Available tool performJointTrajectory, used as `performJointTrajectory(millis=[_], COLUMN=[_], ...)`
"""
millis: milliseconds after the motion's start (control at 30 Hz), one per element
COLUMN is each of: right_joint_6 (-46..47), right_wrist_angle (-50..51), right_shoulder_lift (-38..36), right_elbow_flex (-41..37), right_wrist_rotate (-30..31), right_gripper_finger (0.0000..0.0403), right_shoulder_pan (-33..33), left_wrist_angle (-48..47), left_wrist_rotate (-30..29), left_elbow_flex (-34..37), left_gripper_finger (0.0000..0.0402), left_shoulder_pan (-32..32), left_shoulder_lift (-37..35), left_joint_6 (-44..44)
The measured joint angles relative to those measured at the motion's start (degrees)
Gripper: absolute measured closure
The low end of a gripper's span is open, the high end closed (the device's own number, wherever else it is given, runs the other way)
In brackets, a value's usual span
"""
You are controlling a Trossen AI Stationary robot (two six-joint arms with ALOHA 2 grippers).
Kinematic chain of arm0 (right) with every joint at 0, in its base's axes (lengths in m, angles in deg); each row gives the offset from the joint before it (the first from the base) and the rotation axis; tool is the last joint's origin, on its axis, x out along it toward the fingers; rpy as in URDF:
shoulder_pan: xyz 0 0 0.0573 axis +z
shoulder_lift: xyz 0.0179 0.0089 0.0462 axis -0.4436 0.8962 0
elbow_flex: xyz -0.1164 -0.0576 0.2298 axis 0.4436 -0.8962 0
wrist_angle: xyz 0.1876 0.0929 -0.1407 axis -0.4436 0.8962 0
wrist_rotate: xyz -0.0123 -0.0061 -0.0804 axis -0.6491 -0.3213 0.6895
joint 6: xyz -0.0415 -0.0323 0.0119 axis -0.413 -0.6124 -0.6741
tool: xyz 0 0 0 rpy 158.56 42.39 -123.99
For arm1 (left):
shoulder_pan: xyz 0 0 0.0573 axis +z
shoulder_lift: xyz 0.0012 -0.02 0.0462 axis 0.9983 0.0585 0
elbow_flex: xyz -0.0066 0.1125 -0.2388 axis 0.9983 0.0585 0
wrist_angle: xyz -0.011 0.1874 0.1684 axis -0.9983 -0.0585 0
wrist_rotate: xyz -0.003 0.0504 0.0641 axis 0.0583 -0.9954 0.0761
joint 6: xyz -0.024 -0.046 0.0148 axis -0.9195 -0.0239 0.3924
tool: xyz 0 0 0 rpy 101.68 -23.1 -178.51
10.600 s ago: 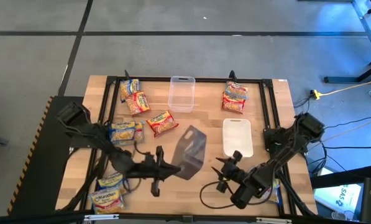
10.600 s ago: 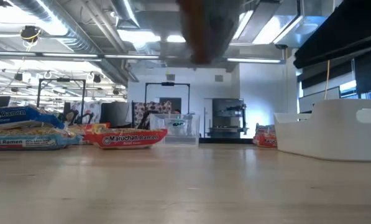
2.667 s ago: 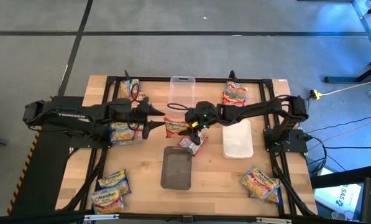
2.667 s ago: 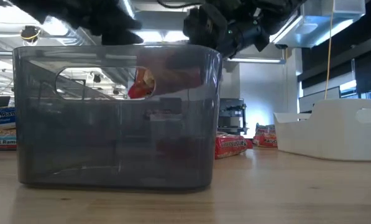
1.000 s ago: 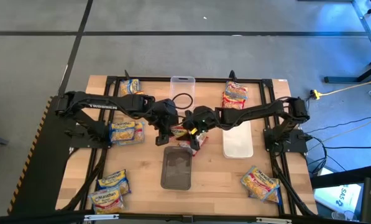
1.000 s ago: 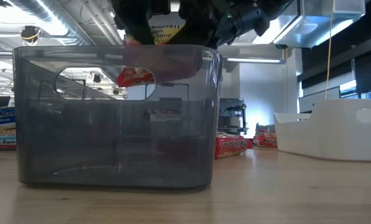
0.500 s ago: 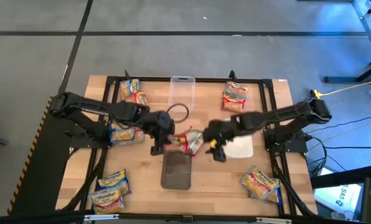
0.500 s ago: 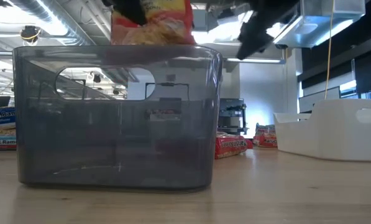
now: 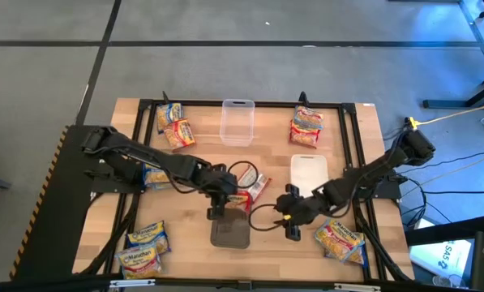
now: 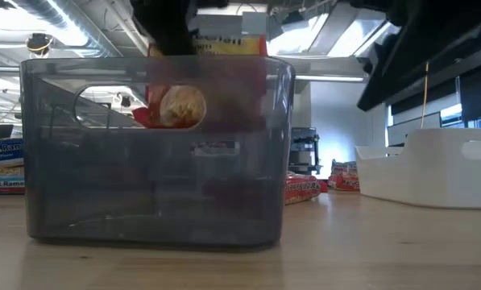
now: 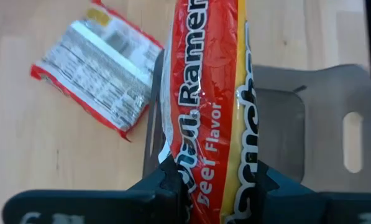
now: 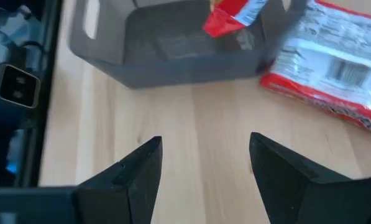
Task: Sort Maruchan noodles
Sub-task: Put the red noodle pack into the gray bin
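High view: the left gripper (image 9: 218, 200) hangs over the far rim of the grey bin (image 9: 230, 234) near the table's (image 9: 363, 134) middle, fingers pinching a red beef ramen packet (image 11: 204, 112) upright above the bin's opening. A second red packet (image 9: 256, 187) lies just beyond the bin. The right gripper (image 9: 291, 216) hovers beside the bin, fingers spread and holding nothing. Other packets sit at the table's corners.

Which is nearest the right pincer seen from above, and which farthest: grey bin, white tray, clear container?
From the right pincer, in the high view:
1. White tray, just behind it.
2. Grey bin, beside it toward the left arm.
3. Clear container, at the table's far edge.
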Motion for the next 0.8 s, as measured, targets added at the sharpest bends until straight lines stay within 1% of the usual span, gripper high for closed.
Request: performJointTrajectory(millis=[100, 233, 433, 633, 800], right_joint_6=[2.05, 2.45, 2.0, 1.86, 1.82], right_wrist_angle=[-0.28, -0.52, -0.73, -0.76, -0.75], right_shoulder_lift=[0.0, 0.0, 0.0, 0.02, 0.02], right_elbow_flex=[-1.06, -1.22, -1.22, -1.22, -1.22], right_wrist_rotate=[1.78, 2.18, 2.95, 3.84, 4.05], right_gripper_finger=[0.0188, 0.0188, 0.0188, 0.0188, 0.0188], right_shoulder_pan=[0.86, 0.76, 0.73, 0.73, 0.71], left_wrist_angle=[-0.05, 1.84, -1.03, -2.94, -1.58], left_wrist_rotate=[-0.17, 0.11, 0.21, 1.29, 0.87], left_elbow_flex=[0.0, -0.03, -2.58, -0.03, 1.53], left_gripper_finger=[0.0321, 0.0321, 0.0321, 0.032, 0.032], left_shoulder_pan=[0.43, 0.94, 0.95, 0.92, 1.3], left_shoulder_lift=[0.95, 0.89, -0.05, 0.65, 0.68], left_joint_6=[-0.04, -0.31, -1.04, -1.62, -2.77])
